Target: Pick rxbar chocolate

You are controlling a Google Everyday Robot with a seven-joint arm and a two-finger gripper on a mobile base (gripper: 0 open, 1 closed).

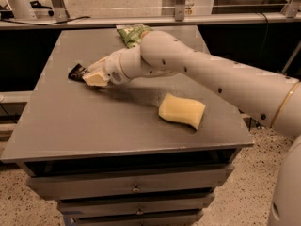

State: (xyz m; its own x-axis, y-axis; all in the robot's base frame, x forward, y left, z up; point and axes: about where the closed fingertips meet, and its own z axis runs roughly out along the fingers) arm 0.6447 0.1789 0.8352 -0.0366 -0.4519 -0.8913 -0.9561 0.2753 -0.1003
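gripper (96, 75): we're down low at the left of the tabletop (61, 126), right on the target.
rxbar chocolate (77, 72): black end pokes out leftward.
grip: we cannot tell.
remaining: lift, we reckon.

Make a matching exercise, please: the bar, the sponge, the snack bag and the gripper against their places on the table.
Things:
1. rxbar chocolate
2. sponge
3. green snack bag
4. gripper

Places:
A. far edge of the table
B. front right, lying alone
C. left side, black end showing beyond the gripper
D. at the arm's end, right at the bar

Pairs: 1-C, 2-B, 3-A, 4-D
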